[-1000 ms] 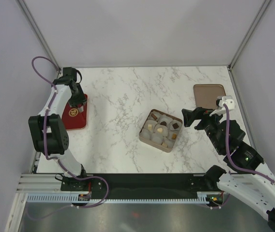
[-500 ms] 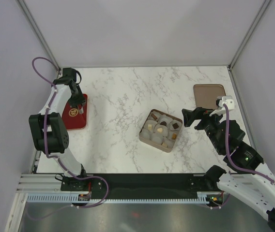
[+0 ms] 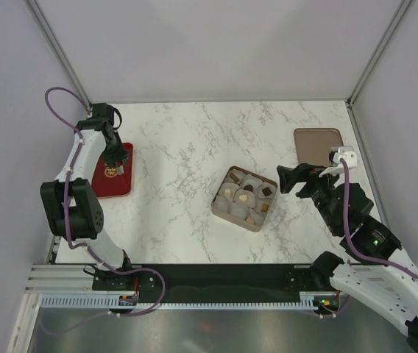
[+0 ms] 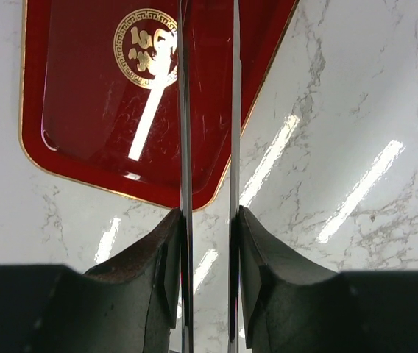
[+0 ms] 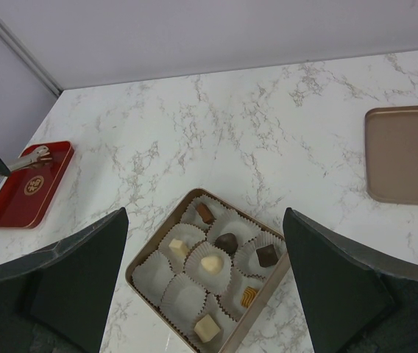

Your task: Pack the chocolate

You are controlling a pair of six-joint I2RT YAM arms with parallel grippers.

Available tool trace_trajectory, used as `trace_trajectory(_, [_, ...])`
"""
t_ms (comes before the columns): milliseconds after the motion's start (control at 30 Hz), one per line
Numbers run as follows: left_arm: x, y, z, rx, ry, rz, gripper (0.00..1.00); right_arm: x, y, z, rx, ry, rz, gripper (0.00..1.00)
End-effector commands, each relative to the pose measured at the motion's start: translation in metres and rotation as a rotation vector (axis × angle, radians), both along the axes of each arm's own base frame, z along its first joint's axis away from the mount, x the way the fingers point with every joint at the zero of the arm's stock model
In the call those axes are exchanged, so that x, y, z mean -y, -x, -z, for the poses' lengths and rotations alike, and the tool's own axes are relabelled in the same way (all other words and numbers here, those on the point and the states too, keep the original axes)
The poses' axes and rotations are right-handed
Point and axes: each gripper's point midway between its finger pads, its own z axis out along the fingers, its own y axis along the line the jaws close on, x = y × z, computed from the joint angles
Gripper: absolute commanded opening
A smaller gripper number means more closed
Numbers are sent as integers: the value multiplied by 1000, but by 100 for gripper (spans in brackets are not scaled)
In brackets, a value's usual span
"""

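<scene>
Veined marble table (image 3: pixel 187 143), fluted paper cups (image 5: pixel 184 297), bite-size chocolates (image 5: pixel 210 263)

left wrist: tweezers (image 4: pixel 185 147) run off the top edge, tips out of frame (what they pinch, if anything, cannot be told) | red tray (image 4: pixel 84 110) cut by top edge | right wrist: lid (image 5: pixel 408 154) cut by right edge | top: chocolate (image 3: pixel 246 197) too small to tell shapes; red tray partly hidden under left arm (image 3: pixel 76 158)
</scene>
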Motion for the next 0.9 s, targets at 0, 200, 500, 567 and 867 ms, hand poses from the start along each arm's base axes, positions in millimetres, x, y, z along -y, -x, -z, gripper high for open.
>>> trace_trajectory(0, [-7,17,-35,58,-45,3,38,3,-1,-13,33,-21,16,95])
trace_trajectory(200, [21,25,-69,162,51,103,35,1,-2,-17,32,-25,9,95])
trace_trajectory(500, [134,47,-117,274,169,414,34,13,-2,-28,43,-3,62,95])
trace_trajectory(567, [173,64,-120,264,201,520,33,17,-1,-30,47,9,72,95])
trace_trajectory(867, [266,165,-90,106,193,817,32,32,2,-33,45,32,128,95])
